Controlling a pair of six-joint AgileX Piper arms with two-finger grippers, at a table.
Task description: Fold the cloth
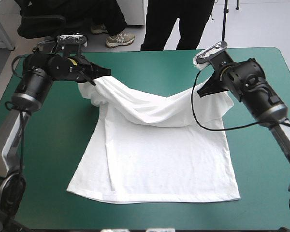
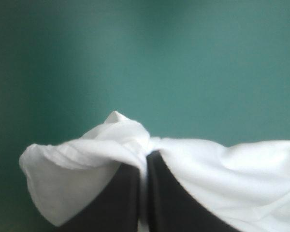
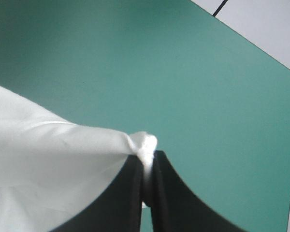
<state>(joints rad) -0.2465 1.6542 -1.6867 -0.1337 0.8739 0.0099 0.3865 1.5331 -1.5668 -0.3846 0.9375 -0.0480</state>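
The white T-shirt (image 1: 154, 159) lies with its near hem flat on the teal-green table, while its far part is lifted and sags between the two arms. My left gripper (image 1: 105, 72) is shut on the T-shirt at its far left corner; the left wrist view shows the cloth (image 2: 111, 145) bunched over the black fingers (image 2: 169, 193). My right gripper (image 1: 206, 88) is shut on the T-shirt at its far right corner, and in the right wrist view a pinch of the white cloth (image 3: 146, 145) sits between the fingertips, the sheet trailing to one side.
Bare teal-green cover (image 1: 48, 145) lies to both sides of the shirt and along the far edge (image 1: 150, 54). The right arm's black cable hangs in a loop over the shirt's right side.
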